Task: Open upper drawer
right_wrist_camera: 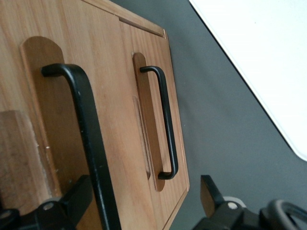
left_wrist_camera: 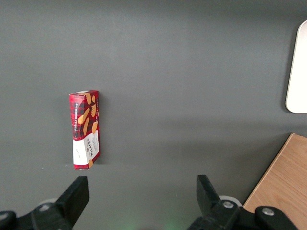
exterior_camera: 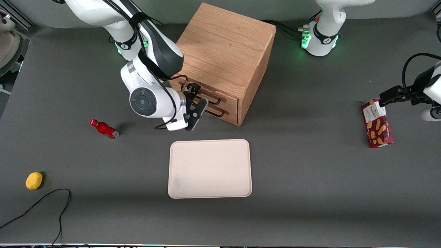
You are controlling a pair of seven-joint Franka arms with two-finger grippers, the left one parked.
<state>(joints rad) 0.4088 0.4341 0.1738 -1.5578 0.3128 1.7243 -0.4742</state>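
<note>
The oak cabinet (exterior_camera: 224, 58) stands in the middle of the table, its two drawers facing the front camera. The upper drawer (exterior_camera: 206, 92) looks closed; its black bar handle (right_wrist_camera: 88, 134) runs between my gripper's fingers, close to one fingertip (right_wrist_camera: 79, 191) and apart from the other. The lower drawer's like handle (right_wrist_camera: 165, 124) sits closer to the table top and outside the fingers. My right gripper (exterior_camera: 196, 105) is open right in front of the drawer fronts, level with the upper handle (exterior_camera: 211, 97). In the wrist view the gripper (right_wrist_camera: 144, 201) holds nothing.
A cream tray (exterior_camera: 210, 168) lies nearer the front camera than the cabinet. A red bottle (exterior_camera: 103, 128), a yellow lemon (exterior_camera: 34, 180) and a black cable (exterior_camera: 41, 203) lie toward the working arm's end. A red biscuit box (exterior_camera: 377, 123) lies toward the parked arm's end.
</note>
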